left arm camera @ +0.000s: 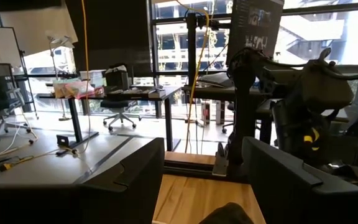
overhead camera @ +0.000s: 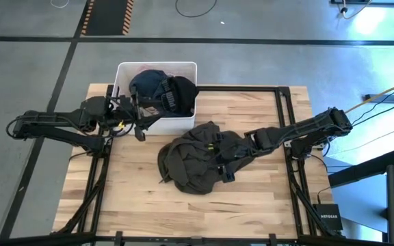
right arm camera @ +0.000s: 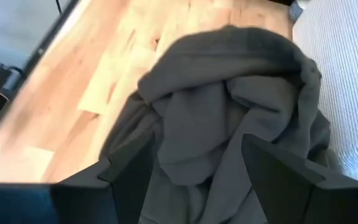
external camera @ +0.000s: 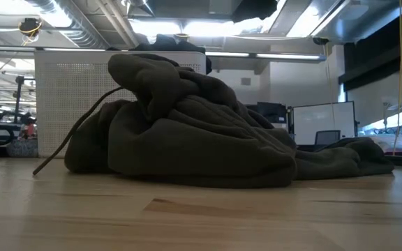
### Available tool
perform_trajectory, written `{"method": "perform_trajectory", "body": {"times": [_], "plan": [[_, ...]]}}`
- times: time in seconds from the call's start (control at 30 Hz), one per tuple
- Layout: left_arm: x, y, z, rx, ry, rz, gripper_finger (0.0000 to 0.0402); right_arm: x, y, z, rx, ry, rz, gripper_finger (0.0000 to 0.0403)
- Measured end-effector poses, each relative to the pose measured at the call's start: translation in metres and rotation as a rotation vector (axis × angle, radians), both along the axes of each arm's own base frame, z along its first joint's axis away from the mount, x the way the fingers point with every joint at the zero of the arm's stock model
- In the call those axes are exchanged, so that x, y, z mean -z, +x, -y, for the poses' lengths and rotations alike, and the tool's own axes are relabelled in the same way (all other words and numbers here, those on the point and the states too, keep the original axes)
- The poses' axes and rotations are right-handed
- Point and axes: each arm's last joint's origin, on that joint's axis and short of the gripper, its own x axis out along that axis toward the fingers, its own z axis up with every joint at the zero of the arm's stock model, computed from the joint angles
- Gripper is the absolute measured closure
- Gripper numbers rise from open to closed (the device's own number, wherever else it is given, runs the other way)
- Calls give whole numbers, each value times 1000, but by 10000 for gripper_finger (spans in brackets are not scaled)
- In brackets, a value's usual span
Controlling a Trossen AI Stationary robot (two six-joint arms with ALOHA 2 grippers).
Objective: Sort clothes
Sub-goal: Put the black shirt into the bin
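Olive garment (external camera: 187, 125) lies heaped mid-table (overhead camera: 252, 205), right hand (overhead camera: 226, 156) over it with fingers spread; left hand (overhead camera: 137, 115) open beside the tub (overhead camera: 125, 72) holding navy (overhead camera: 146, 83) and black (overhead camera: 182, 92) clothes

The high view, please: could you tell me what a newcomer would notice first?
The large dark olive-grey garment lies heaped mid-table, with the right gripper over its right side, jaws open. Behind it, the white tub holds navy and black clothes, and the left gripper sits at its front-left edge, jaws open.
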Motion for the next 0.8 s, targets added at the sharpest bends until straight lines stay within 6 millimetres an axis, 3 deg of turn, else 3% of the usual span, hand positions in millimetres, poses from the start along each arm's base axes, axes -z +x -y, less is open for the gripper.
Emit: {"method": "perform_trajectory", "body": {"times": [0.27,0.57,0.67,0.8], "plan": [[0,0,0,0,-2,-1,190,-4,5,-1,-18,39,62,145],[1,0,0,0,0,-5,190,1,8,1,71,-39,57,141],[1,0,0,0,-3,-4,190,4,10,2,100,-48,53,112],[1,0,0,0,-3,-4,190,15,16,1,133,-49,21,40]]}}
